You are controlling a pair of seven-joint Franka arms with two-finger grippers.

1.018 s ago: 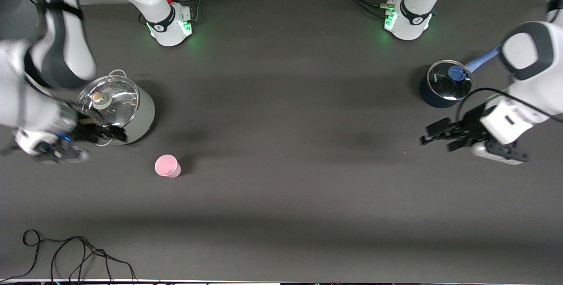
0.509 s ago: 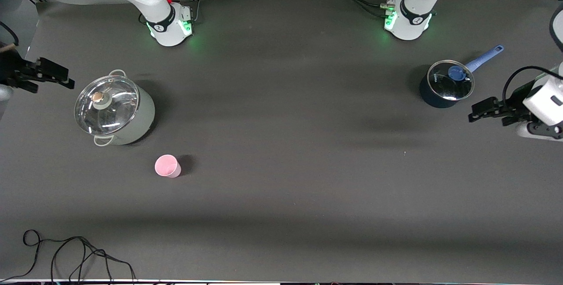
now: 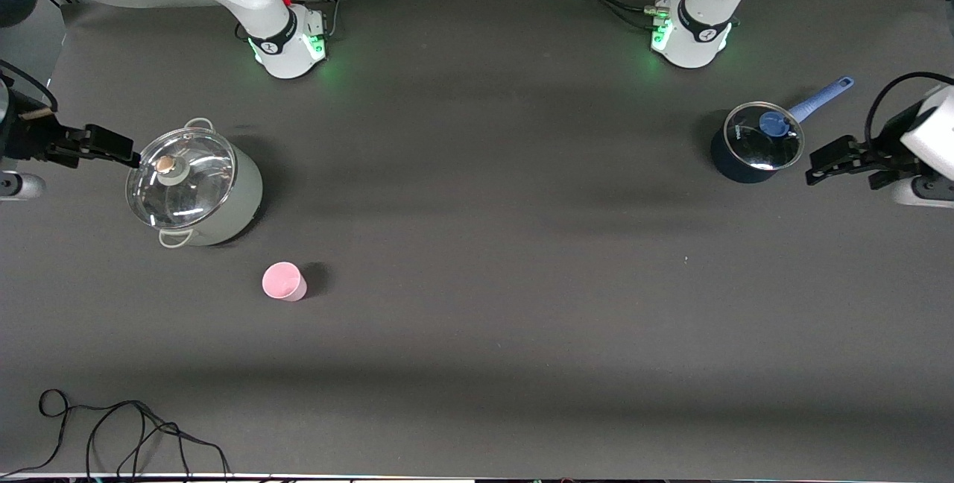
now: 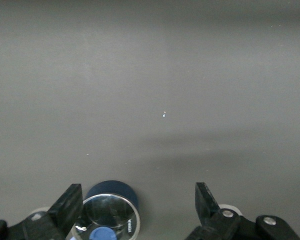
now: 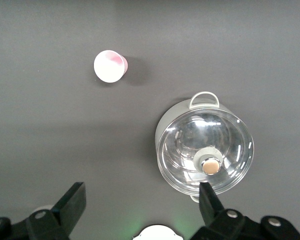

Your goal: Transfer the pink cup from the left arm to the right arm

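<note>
Dark grey matting covers the worktop (image 3: pixel 484 170), the largest thing in view. Next in size is the pale green pot (image 3: pixel 195 191) with its glass lid, at the right arm's end; then the small navy saucepan (image 3: pixel 753 144) with a blue handle, at the left arm's end.

Right gripper (image 3: pixel 112 146) hangs over the worktop's edge just beside the green pot, fingers spread apart and holding nothing. Left gripper (image 3: pixel 838 162) hangs just beside the saucepan, fingers likewise parted and empty.

Smallest is the pink cup (image 3: pixel 283 282), standing on its base on the worktop, mouth up, its long axis vertical. It lies nearer the front camera than the green pot, at about 4 o'clock from it in the front view, and apart from it.

In that view the cup sits at roughly 4 o'clock from the right gripper and near it, while from the left gripper it lies at about 8 o'clock, well apart. The right arm is clearly the nearer one, though the task names the left as the giver, so a long reach would be needed.
</note>
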